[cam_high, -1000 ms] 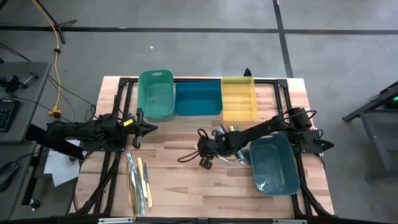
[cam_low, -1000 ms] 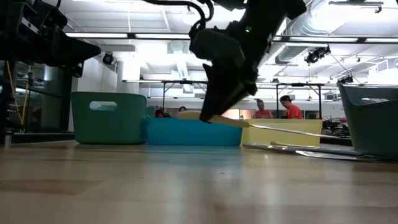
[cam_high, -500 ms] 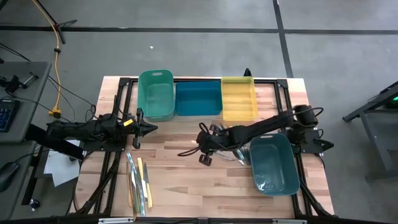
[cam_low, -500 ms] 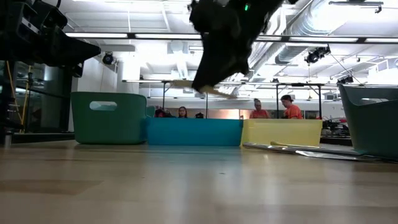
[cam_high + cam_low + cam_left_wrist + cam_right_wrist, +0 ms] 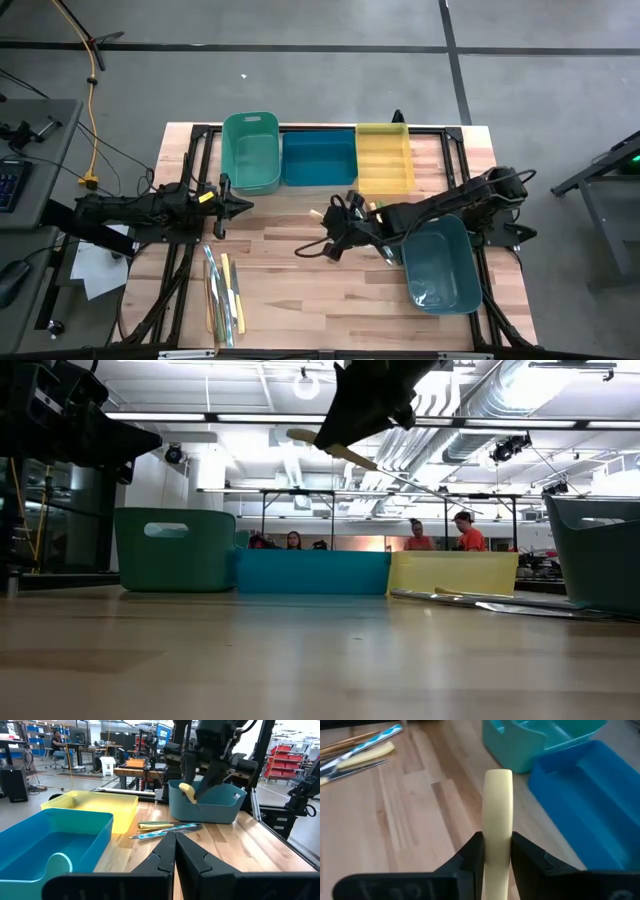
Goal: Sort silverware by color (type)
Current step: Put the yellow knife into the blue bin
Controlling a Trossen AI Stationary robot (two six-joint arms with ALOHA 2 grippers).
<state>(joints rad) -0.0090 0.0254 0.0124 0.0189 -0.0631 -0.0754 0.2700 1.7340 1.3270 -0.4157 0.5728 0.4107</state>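
Right wrist view gives us the clearest read: the right gripper has its two fingers clamped on a pale yellow-handled utensil, handle end sticking forward past the fingertips, above bare wood with the blue bin and green bin ahead. In the high view we see that right gripper mid-table, just in front of the blue bin and near the yellow bin, and the low view shows the utensil lifted well clear of the tabletop, tilted, silvery end trailing off to the side. Left gripper sits with fingers fully closed and nothing between them, parked at the table's left side near the green bin. We also note a loose cluster of silverware beside the dark teal bin on the right, and a second group of utensils laid out near the front left edge. Handling call: this piece looks light, thin and stiff, smooth plastic handle, so likely slippery and prone to pivoting in the pinch since it is long and held toward one end. We judge a hold across the flat handle, nearer the middle, would swing less; pieces lying flat on wood look hard to get under. The yellow bin looks like the matching drop spot, though we can't confirm.
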